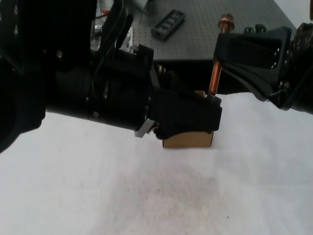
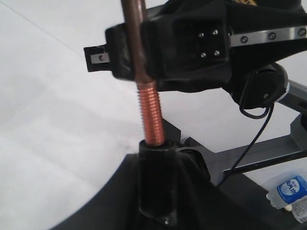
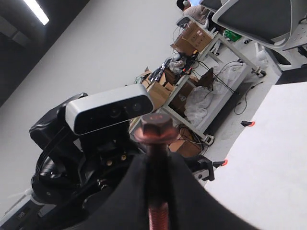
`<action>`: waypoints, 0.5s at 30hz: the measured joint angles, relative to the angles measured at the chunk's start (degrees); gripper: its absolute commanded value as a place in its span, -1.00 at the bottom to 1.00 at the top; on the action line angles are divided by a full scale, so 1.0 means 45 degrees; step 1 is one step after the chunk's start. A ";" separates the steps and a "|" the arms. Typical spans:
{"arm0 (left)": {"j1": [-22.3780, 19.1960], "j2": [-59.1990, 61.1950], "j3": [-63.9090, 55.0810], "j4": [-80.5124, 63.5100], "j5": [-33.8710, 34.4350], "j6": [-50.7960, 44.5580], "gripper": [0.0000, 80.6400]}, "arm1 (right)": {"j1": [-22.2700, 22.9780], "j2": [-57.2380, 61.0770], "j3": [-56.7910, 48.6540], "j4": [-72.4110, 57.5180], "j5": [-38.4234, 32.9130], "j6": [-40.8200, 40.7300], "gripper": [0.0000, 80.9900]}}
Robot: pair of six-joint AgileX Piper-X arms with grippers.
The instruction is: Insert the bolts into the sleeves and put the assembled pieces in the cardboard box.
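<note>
Bolt stood upright, pinched at its smooth shank by the right pincer, with its threaded tip entering the black sleeve just below. That sleeve was clamped in the left pincer. Partly hidden behind the left pincer, the cardboard box sat on white cloth.

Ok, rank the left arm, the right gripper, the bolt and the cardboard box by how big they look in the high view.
1. left arm, though it sits nearest the camera.
2. right gripper.
3. bolt.
Unranked: cardboard box, mostly hidden behind the left arm; its visible strip looks about bolt-sized.
</note>
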 measured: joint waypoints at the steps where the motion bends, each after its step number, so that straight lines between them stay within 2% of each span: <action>1: 0.0000 0.0000 0.0000 0.0000 0.0000 -0.0028 -0.98 | 0.0000 0.0000 0.0000 0.0004 0.0000 0.0007 -1.00; 15: 0.0000 0.0000 0.0000 0.0022 -0.0679 -0.0378 -0.98 | 0.0000 0.0000 0.0000 0.0004 0.0026 0.0030 -1.00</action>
